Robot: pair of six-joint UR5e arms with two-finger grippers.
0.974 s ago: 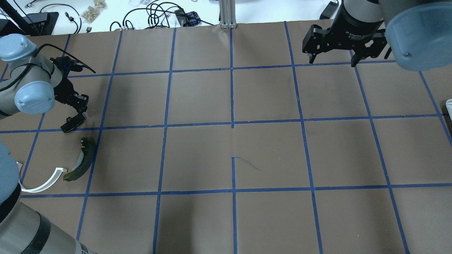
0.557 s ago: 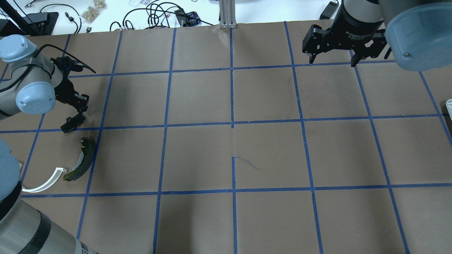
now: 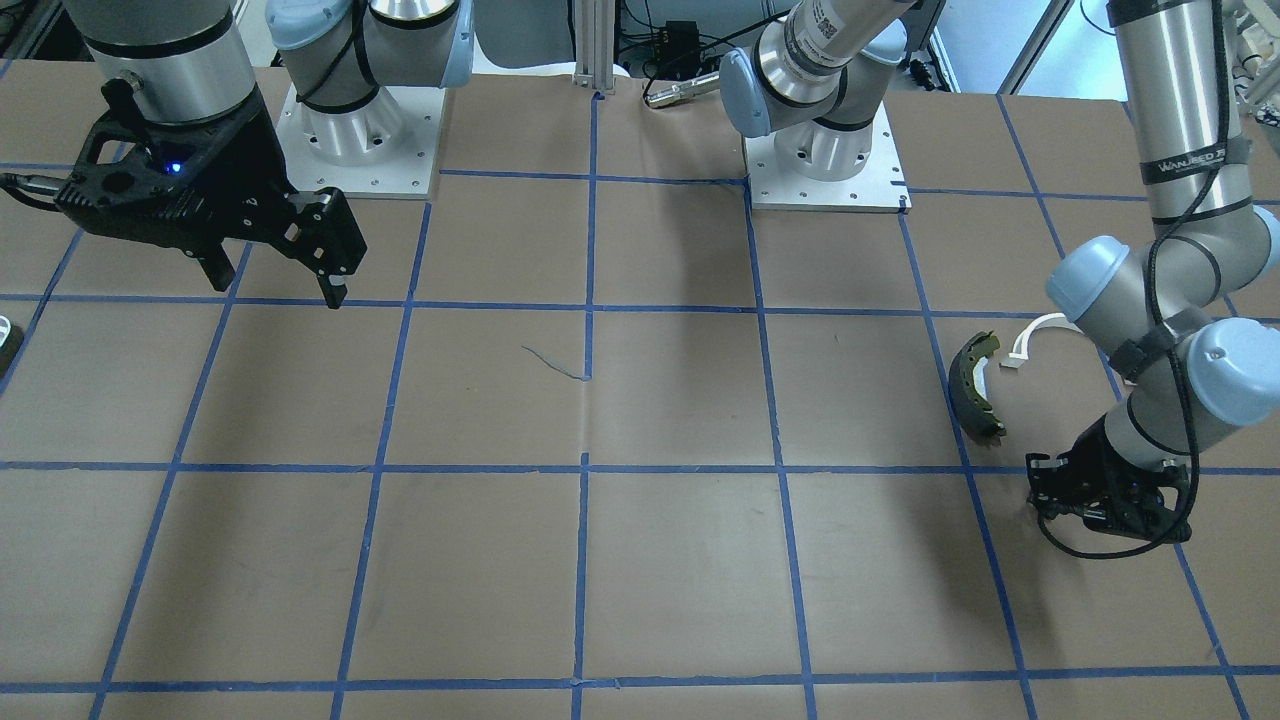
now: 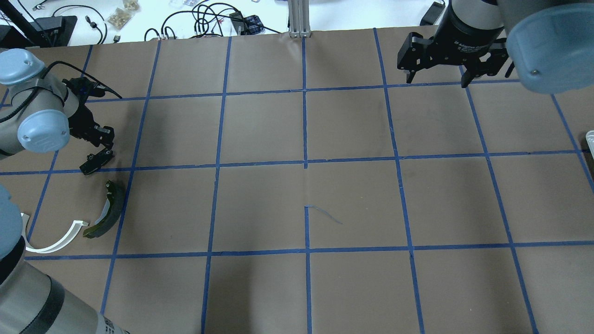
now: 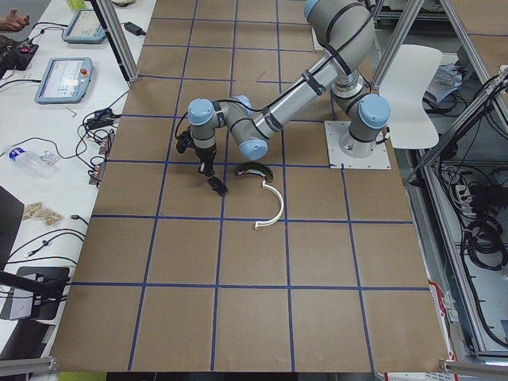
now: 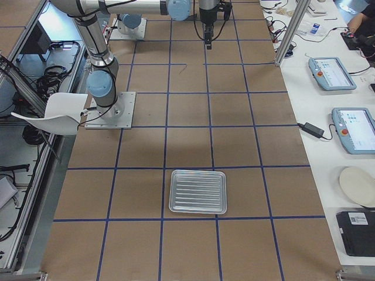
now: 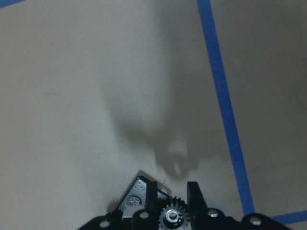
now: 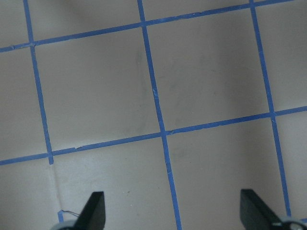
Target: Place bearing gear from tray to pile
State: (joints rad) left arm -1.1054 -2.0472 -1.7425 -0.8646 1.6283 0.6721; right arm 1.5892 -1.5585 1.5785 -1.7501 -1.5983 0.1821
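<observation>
Pinching the bearing gear (image 7: 172, 216), left tool (image 7: 172, 188) low, just beside the pile (image 4: 110, 206); right tool (image 4: 436, 82) spread.

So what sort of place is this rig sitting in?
Most likely a robotics lab workcell. Two arms are bolted to a table papered brown with a blue tape grid, teach pendants lie on the side bench, and the left gripper holds a bearing gear beside loose car parts.
</observation>
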